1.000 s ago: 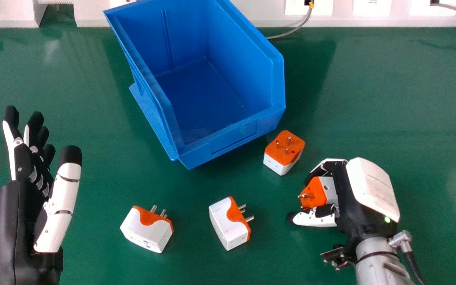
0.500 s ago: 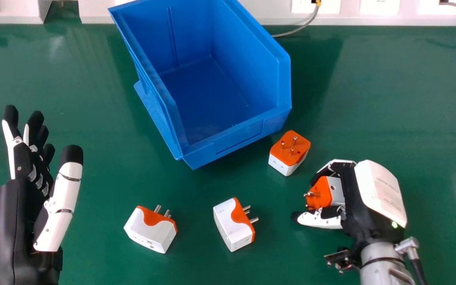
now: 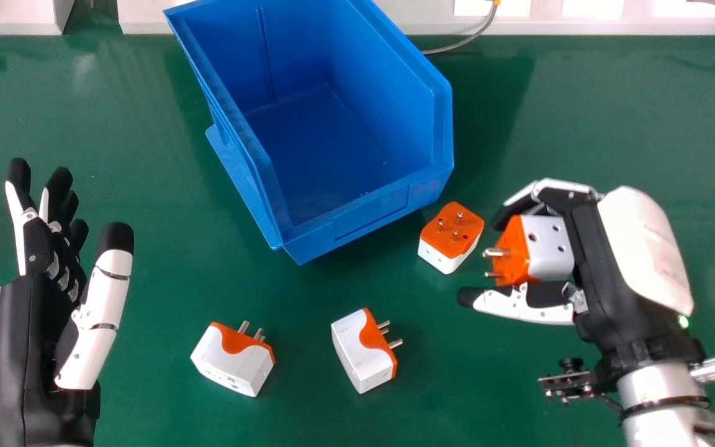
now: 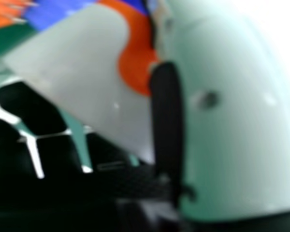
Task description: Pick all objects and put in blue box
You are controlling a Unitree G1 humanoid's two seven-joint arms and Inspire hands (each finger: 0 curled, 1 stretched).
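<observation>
The right hand (image 3: 606, 254) has its fingers (image 3: 559, 188) and thumb (image 3: 522, 305) closed around an orange and white plug adapter (image 3: 547, 248), gripping it from opposite sides. The adapter's metal prongs point to the robot's left, and it seems to be raised over the green bench (image 3: 146, 205). In the right hand view, its pale body lies across the fingers, with the curved orange part close to the thumb.

Just beside those fingertips, as seen from the head, a second adapter (image 3: 450, 237) sits on the bench with its orange face and prongs upward. It is close to the near right corner of the blue box (image 3: 373, 214). The box stands at an angle toward the far side of the bench, open at the top, its low front wall facing the robot. The held adapter is outside the box, to its right and nearer the robot.

Nearer the robot, a third adapter (image 3: 364, 354) lies on its side, prongs toward the right. Well apart from it, to the left, a fourth adapter (image 3: 233, 361) lies with its prongs pointing away from the robot. At the view's left, the left hand (image 3: 28, 335) is empty, its fingers extended. A grey cable (image 3: 464, 42) runs behind the box.
</observation>
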